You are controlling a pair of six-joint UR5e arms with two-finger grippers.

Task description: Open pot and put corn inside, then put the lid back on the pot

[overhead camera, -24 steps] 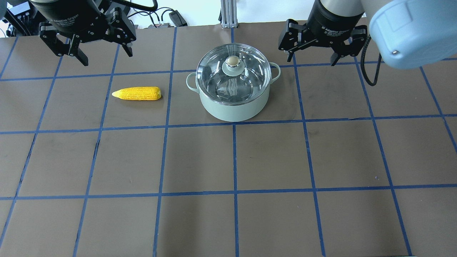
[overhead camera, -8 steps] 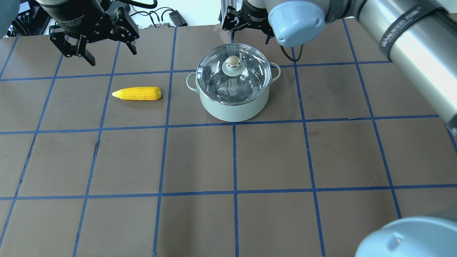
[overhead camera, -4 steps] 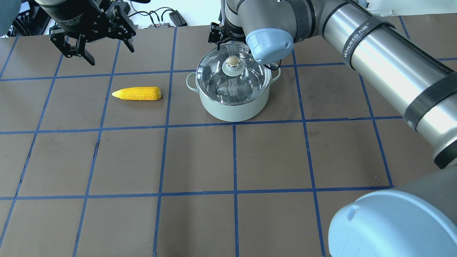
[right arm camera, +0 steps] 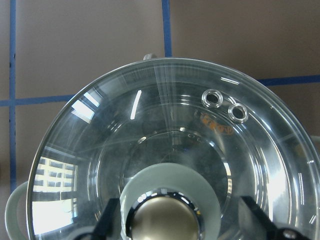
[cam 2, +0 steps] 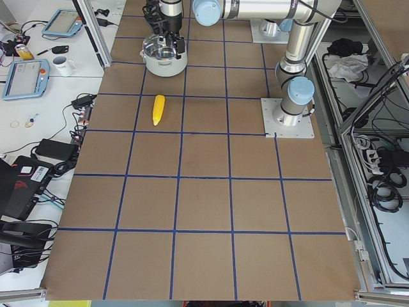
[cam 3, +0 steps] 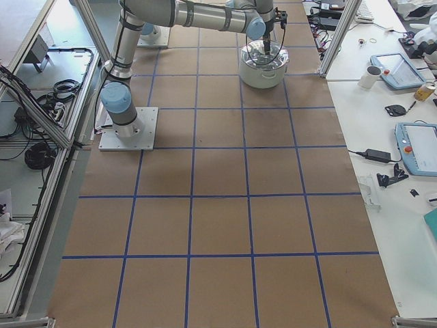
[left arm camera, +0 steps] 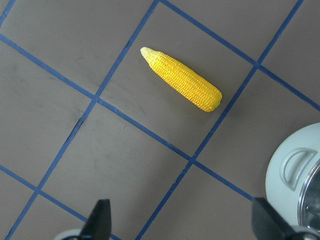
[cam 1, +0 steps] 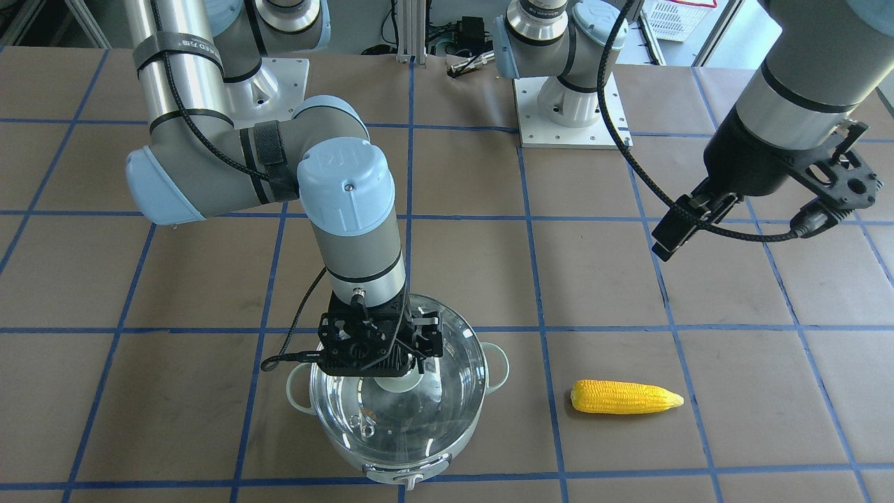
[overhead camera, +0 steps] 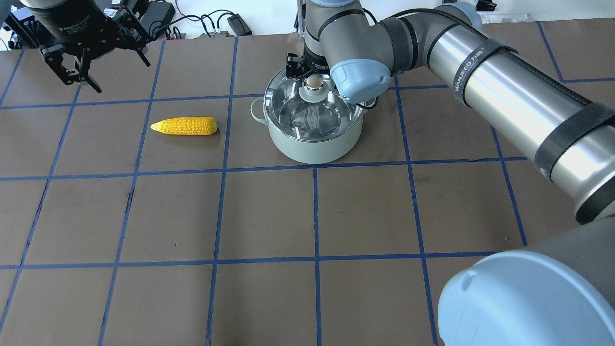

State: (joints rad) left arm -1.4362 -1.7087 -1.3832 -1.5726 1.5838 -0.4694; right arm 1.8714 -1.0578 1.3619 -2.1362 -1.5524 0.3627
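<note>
I read "WANJEED" on the black strap (overhead camera: 475, 54) of my right arm (overhead camera: 528, 96) and "Adaptive Gripper" on my left gripper (overhead camera: 122, 77), while the orange print on the lid (right arm camera: 150, 125) is too blurred.

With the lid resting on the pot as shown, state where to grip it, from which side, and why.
Grip the knob at the lid's centre, coming straight down from above. It stands upright and narrow on smooth domed glass that offers no other hold.

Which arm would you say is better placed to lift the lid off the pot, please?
Right: the right gripper hangs over the knob of the lid, jaws open either side; the left gripper hovers away beyond the corn.
</note>
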